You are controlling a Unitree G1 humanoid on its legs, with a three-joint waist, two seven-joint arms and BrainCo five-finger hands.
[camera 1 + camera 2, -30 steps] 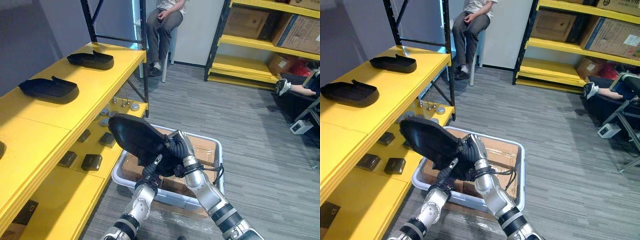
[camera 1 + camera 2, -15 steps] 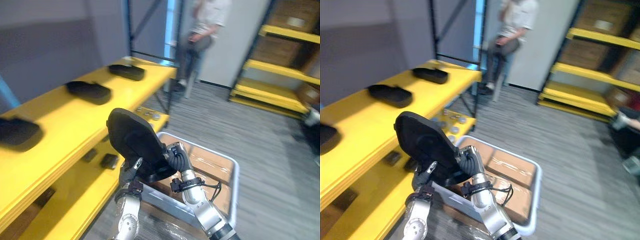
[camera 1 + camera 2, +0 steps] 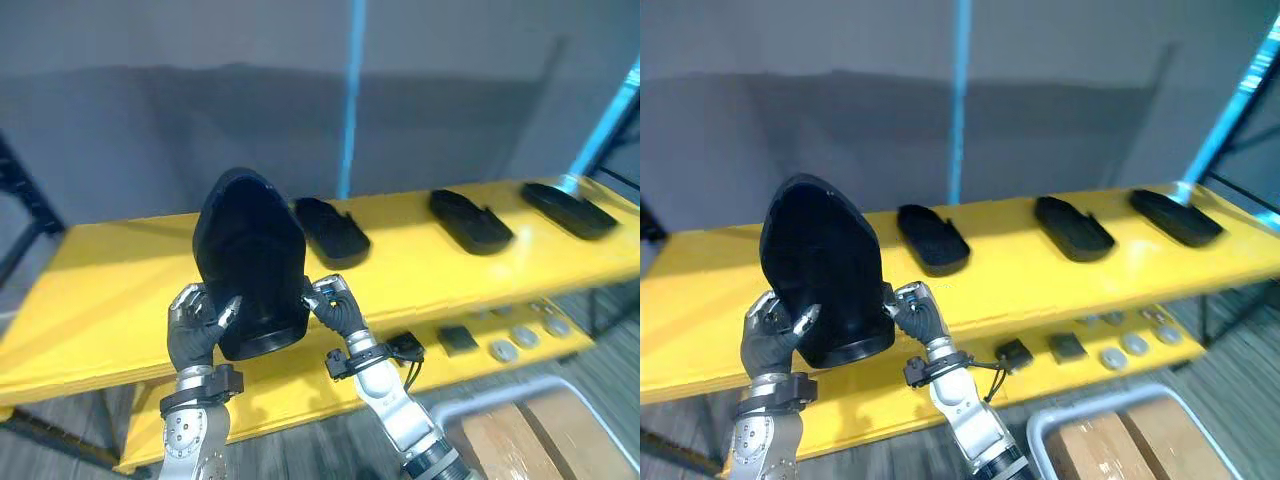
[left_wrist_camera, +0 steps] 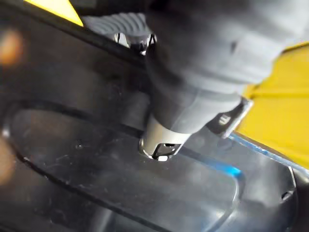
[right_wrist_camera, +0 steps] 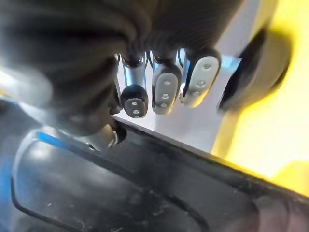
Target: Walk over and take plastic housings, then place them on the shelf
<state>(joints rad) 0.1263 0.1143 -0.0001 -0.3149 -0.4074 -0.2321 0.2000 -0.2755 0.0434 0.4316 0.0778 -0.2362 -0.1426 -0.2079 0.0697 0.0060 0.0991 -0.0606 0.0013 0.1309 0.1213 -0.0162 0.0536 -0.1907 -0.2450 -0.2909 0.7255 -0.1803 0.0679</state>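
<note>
I hold one large black plastic housing (image 3: 248, 255) upright in front of me with both hands. My left hand (image 3: 198, 328) grips its lower left edge with curled fingers. On the lower right edge my right hand (image 3: 333, 305) is curled the same way. The housing hangs in front of the top board of the yellow shelf (image 3: 100, 290), over its near edge. In the right wrist view the fingers (image 5: 166, 87) hook over the housing's rim (image 5: 120, 193). The left wrist view looks into the housing's glossy inner face (image 4: 96, 183).
Three black housings lie in a row on the shelf: one (image 3: 330, 230) just right of mine, another (image 3: 470, 220) and a third (image 3: 565, 210) further right. Small dark and grey parts (image 3: 460, 338) sit on the lower board. A grey bin (image 3: 470, 408) with cardboard stands lower right.
The camera has swung left from the aisle and bin to face the shelf and wall. Both hands have kept hold of the housing, which now stands upright before the top board.
</note>
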